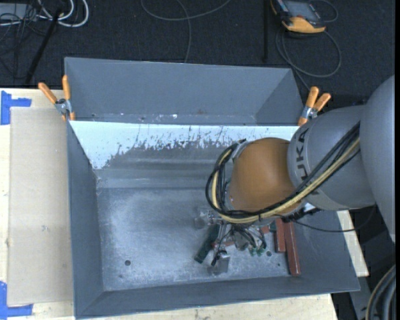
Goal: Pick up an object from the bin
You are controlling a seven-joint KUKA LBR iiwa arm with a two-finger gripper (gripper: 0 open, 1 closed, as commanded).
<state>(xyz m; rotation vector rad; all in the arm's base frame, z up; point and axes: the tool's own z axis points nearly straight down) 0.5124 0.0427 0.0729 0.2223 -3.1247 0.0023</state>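
Judging by how things lie, you are at the reach-and-grasp stage, and nothing is out of the bin point(147, 99) yet. Your gripper point(221, 244) is low over the bin's floor, toward its near right corner, in among a small heap of dark odds and ends point(235, 240). The orange cover point(260, 172) and the looped cables point(217, 185) on the wrist hang over it, so you cannot tell whether it is open or closed, nor whether anything is caught in it. Nearest to it, a dark oblong piece point(203, 253) lies tilted on the heap's left side, and a long reddish-brown bar point(288, 247) lies along the right wall, just beside the heap. Toward the left wall and the far edge the floor is bare grey metal. What is left, as I read it, is securing one piece, lifting it clear of the others and bringing it up over the rim. As for writing, the letters "UKA" of the maker's name can be read in black on the arm's grey casing point(299, 157); no label on the things in the heap is legible.
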